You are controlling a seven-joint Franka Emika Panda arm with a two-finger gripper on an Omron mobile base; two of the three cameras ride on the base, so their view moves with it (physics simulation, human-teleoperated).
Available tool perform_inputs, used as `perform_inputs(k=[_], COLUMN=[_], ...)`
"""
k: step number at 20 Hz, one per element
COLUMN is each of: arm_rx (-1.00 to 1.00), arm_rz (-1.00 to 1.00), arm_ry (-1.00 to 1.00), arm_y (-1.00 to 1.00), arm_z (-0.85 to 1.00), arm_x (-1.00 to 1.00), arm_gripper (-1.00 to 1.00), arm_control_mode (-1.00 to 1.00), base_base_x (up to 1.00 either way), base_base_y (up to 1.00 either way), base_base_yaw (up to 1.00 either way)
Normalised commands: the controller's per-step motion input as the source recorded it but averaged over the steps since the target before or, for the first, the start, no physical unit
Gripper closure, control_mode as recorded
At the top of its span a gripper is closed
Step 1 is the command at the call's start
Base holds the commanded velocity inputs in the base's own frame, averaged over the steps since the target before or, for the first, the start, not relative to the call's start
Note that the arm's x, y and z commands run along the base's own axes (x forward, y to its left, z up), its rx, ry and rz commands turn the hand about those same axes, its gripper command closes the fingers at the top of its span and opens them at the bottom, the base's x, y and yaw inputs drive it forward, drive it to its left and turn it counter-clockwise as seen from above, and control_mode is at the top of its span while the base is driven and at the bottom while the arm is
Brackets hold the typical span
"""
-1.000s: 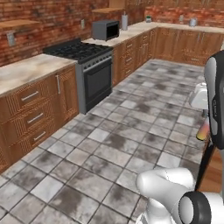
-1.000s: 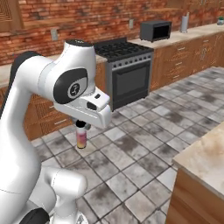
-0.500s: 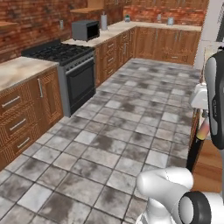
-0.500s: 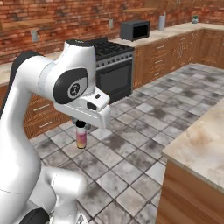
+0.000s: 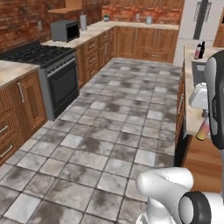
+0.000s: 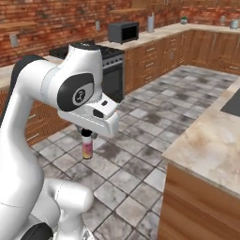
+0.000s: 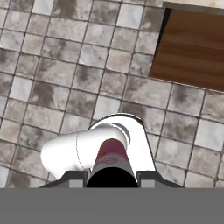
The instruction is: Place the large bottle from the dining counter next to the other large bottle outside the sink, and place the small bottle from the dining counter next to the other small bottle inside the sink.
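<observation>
Jaws well apart, clamped on the small bottle (image 6: pixel 87 149) at its dark cap end. In the right base view the gripper (image 6: pixel 86 135) sits under the white hand, and the bottle hangs upright below it, pink on top fading to yellow-orange at the base, in the air over the tiled floor (image 6: pixel 140 154).

- Left base view: the same bottle shows at the right edge, tilted in that view, just beside the dark forearm and in front of the wooden side of the stone counter (image 5: pixel 189 89).
- Hand view: looking down the bottle, with the dark cap nearest, the pink body beyond it, and floor tiles below. The brown wood panel (image 7: pixel 192 48) at upper right is the counter's side.
- The sink (image 5: pixel 198 72) is a dark grey recess in that counter, far right in the left base view, partly behind the arm. The right base view catches a dark corner of it at the right edge.
- At the far end of that counter, beyond the sink, stands the other large bottle (image 5: pixel 203 50), all black. A pinkish bottle (image 5: pixel 197 51) is just beside it on its left; too small to tell more.
- On the left wall run: the stove (image 5: pixel 43 59) and, further along, the microwave (image 5: pixel 64 30) on the wooden cabinets.
- The held bottle is well apart from the sink.
</observation>
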Motion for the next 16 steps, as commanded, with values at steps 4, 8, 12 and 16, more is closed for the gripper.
perform_inputs(k=[4,8,12,16], arm_rx=[0.00,0.00,0.00,0.00], arm_rz=[0.00,0.00,0.00,0.00], arm_ry=[0.00,0.00,0.00,0.00], arm_y=[0.00,0.00,0.00,0.00], arm_z=[0.00,0.00,0.00,0.00], arm_x=[0.00,0.00,0.00,0.00], arm_gripper=[1.00,1.00,1.00,1.00], arm_control_mode=[1.00,1.00,1.00,1.00], base_base_x=[0.00,0.00,0.00,0.00], base_base_y=[0.03,0.00,0.00,0.00], base_base_yaw=[-0.25,-0.25,-0.25,-0.25])
